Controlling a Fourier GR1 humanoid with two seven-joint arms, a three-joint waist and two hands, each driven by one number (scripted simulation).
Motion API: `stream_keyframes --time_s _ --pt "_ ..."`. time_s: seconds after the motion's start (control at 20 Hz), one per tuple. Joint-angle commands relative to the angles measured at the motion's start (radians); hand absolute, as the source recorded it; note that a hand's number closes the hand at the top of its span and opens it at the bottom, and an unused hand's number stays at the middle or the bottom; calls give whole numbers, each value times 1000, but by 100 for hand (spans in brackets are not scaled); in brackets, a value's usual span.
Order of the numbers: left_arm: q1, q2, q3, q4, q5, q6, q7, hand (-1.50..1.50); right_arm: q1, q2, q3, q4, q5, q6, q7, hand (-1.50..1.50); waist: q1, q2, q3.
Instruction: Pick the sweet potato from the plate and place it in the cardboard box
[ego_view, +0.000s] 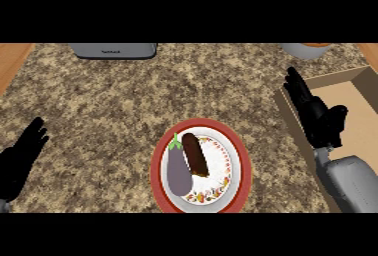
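Note:
A brown sweet potato (196, 154) lies lengthwise on a red-rimmed white plate (240, 165) at the counter's front centre, touching a purple eggplant (179, 171) on its left. The open cardboard box (354, 107) stands at the right edge. My right hand (316, 116) hovers open over the box's left wall, fingers straight and pointing away, to the right of the plate and apart from it. At the lower left edge my left hand (21, 157) rests open, fingers up.
A grey appliance (114, 50) sits at the counter's far edge, left of centre. A grey bowl-like vessel (304, 49) shows at the far right. Wooden surfaces border the speckled counter (111, 110) at both far corners.

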Motion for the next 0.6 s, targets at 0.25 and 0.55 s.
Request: stream_keyframes --time_s 0.25,0.55 --pt "-213 51 -97 -171 -161 -104 -201 0 -324 -46 21 -264 48 69 60 -150 -40 -27 -16" --pt "-243 -48 -190 -145 -220 -117 -227 0 -283 -181 141 -286 263 156 92 -150 -25 -6 -10"
